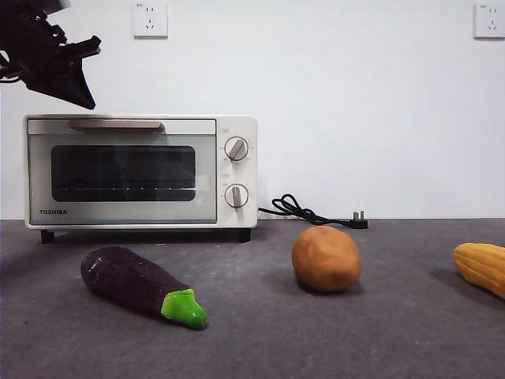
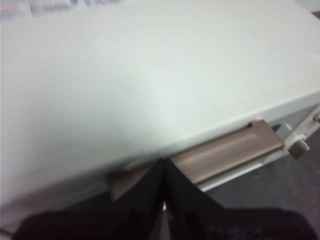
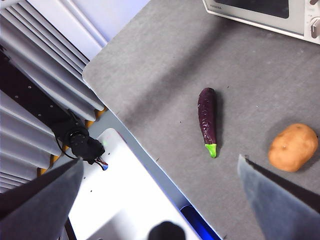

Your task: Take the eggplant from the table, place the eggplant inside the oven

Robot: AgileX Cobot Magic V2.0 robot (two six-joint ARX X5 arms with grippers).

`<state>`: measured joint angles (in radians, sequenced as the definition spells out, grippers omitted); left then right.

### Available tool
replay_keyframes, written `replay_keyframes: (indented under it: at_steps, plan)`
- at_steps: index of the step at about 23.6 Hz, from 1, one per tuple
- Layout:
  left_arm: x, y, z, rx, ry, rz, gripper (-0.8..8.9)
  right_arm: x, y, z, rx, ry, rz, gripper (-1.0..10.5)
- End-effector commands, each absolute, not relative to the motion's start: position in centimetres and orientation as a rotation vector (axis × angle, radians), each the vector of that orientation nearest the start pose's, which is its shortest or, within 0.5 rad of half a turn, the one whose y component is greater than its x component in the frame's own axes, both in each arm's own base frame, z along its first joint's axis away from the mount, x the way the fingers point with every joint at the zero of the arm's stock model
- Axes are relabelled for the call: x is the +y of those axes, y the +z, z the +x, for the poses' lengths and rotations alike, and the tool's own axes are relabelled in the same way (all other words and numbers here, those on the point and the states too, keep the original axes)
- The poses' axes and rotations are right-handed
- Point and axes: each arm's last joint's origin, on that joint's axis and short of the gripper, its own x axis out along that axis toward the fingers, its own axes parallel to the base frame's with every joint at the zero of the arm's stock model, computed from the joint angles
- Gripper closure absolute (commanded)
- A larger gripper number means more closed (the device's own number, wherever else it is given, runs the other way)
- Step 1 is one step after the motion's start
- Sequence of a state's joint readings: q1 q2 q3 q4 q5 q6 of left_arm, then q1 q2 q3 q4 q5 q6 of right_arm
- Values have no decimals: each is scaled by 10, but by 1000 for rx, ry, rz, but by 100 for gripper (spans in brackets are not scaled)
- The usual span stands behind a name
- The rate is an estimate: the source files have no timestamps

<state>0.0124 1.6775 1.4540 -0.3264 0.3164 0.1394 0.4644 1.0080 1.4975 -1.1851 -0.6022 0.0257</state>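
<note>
The dark purple eggplant [image 1: 138, 284] lies on the grey table [image 1: 316, 339] in front of the cream oven [image 1: 142, 170], green cap toward the camera. The oven door is closed. My left gripper [image 1: 79, 87] hovers above the oven's top left corner; its wrist view shows it [image 2: 164, 162] shut with nothing in it, just over the beige handle [image 2: 225, 155] and the oven top [image 2: 150, 75]. My right gripper [image 3: 160, 160] hangs open high over the table's edge, far from the eggplant [image 3: 207, 117], and does not show in the front view.
A brown potato [image 1: 326, 259] sits right of the eggplant, and a yellow corn cob [image 1: 481, 267] lies at the right edge. The oven's black cord [image 1: 308, 212] trails along the wall. A white surface [image 3: 125, 190] lies beyond the table's edge.
</note>
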Motion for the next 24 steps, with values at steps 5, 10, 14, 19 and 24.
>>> replay_keyframes:
  at_steps: [5,10,14,19,24]
  plan:
    - [-3,318,387,497,-335,77,819,78,436,118,739,1018,62,348]
    - [-3,307,393,527,-337,71,819,78,436,118,739,1018,62,348]
    - [-4,296,399,559,-340,65,819,78,436,118,742,1018,64,348]
    - [-6,289,402,580,-347,63,819,77,435,117,759,1014,67,348]
    - [-11,284,398,634,-388,47,819,78,435,118,753,1015,65,349]
